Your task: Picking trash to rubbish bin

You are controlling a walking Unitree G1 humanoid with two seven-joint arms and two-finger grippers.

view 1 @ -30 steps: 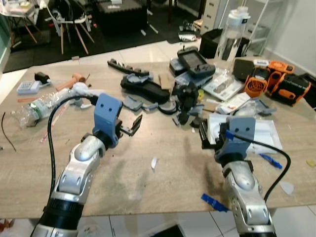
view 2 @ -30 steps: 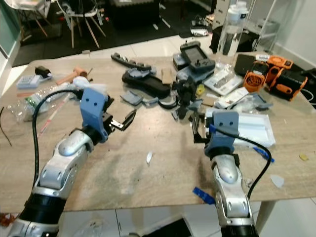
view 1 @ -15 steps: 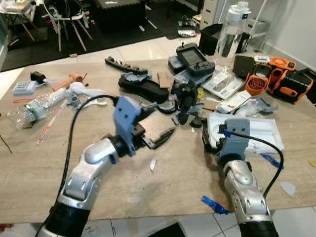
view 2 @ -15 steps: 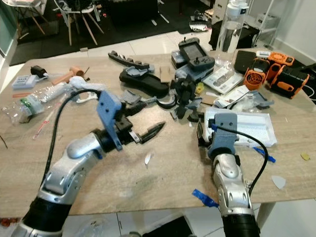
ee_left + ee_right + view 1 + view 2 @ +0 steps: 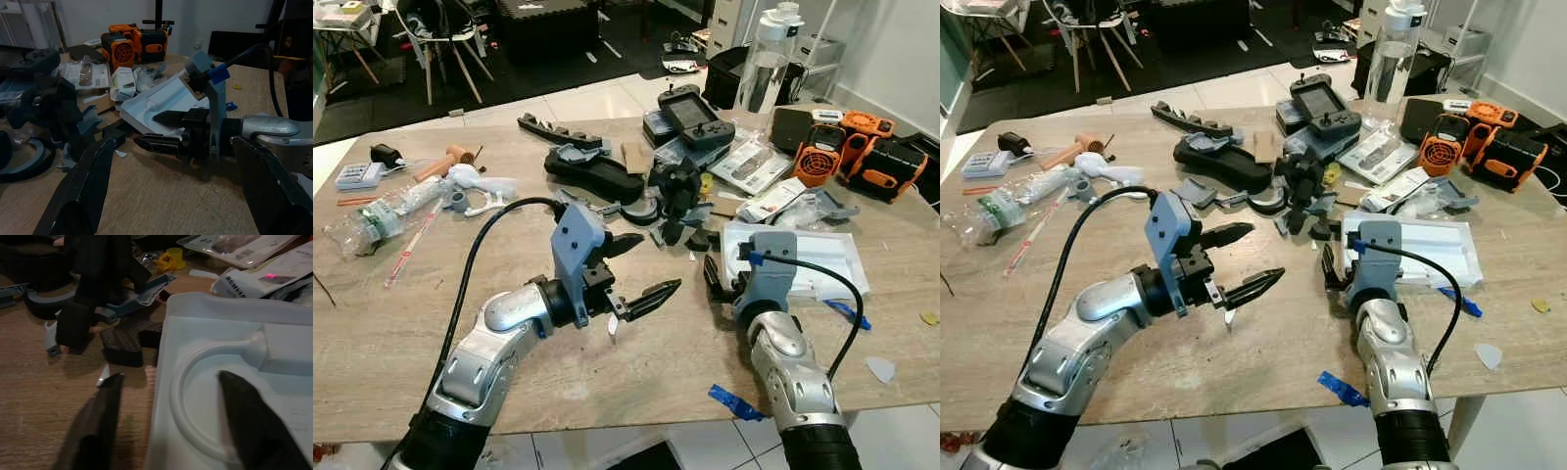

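My left gripper [image 5: 639,269], fingers spread, frame centre, above small white paper scrap [image 5: 612,326]; right gripper [image 5: 166,382] spread, apparently astride white moulded plastic tray [image 5: 822,257] edge.

Layout of the surface [image 5: 372,323]. Centre front: left end effector [image 5: 636,269], fingers spread, above a small paper scrap [image 5: 613,327]. To its right: right end effector [image 5: 713,277], at the near-left corner of a moulded plastic tray [image 5: 827,257]. Behind the tray: a handheld controller [image 5: 697,115] and a water bottle [image 5: 760,65]. Far right: two fan units [image 5: 857,157]. Far left: a crushed plastic bottle [image 5: 374,217] beside a hammer [image 5: 445,161]. Front edge, near the right arm: a tape strip [image 5: 736,401].
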